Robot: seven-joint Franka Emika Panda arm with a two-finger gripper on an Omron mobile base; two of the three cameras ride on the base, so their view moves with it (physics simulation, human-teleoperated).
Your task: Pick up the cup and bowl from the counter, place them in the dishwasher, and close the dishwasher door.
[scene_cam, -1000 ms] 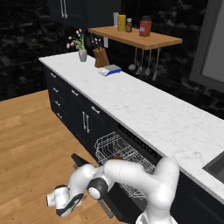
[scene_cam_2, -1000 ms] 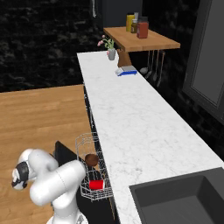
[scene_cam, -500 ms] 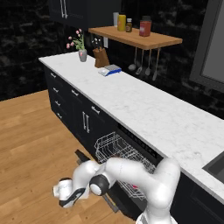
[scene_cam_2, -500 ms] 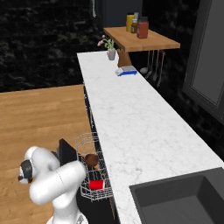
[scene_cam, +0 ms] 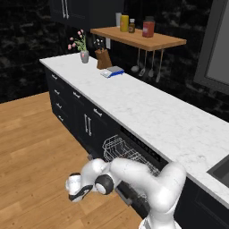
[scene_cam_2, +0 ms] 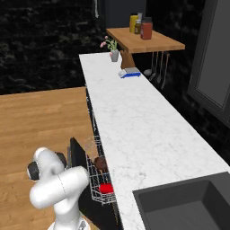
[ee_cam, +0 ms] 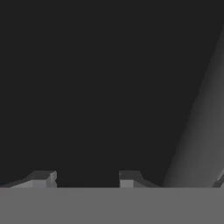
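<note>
1. Arm bent low in front of the dishwasher (scene_cam: 134, 156), hand down near the wooden floor (scene_cam: 36, 147), just beside the outer face of the dishwasher door (scene_cam_2: 77, 157).
2. Tool (ee_cam: 85, 178): in hand view two dark tips stand apart w/ a clear gap, nothing between them; they face a flat dark surface close up. Tool open, holding nothing.
3. Dishwasher door stands partly raised, steeply tilted, not shut; in right base view it sits between the arm's white elbow and the rack.
4. White wire rack (scene_cam: 117, 149) pulled out past the cabinet fronts, under the worktop (scene_cam_2: 134, 121) edge.
5. Bowl (scene_cam_2: 100, 163): dark reddish-brown, in the rack, toward its far part in right base view.
6. Cup (scene_cam_2: 106, 188): red, in the rack, nearer the camera than the bowl; the two sit apart.
7. On the worktop's far end: flower vase (scene_cam: 84, 56), knife block (scene_cam: 103, 58), blue-and-white item (scene_cam: 112, 72).
8. Wooden shelf (scene_cam: 138, 39) above carries a yellow container (scene_cam: 124, 23) and dark-lidded red jar (scene_cam: 148, 27); utensils (scene_cam: 145, 67) hang below it.
9. Sink (scene_cam_2: 184, 206) at the worktop's near end.
</note>
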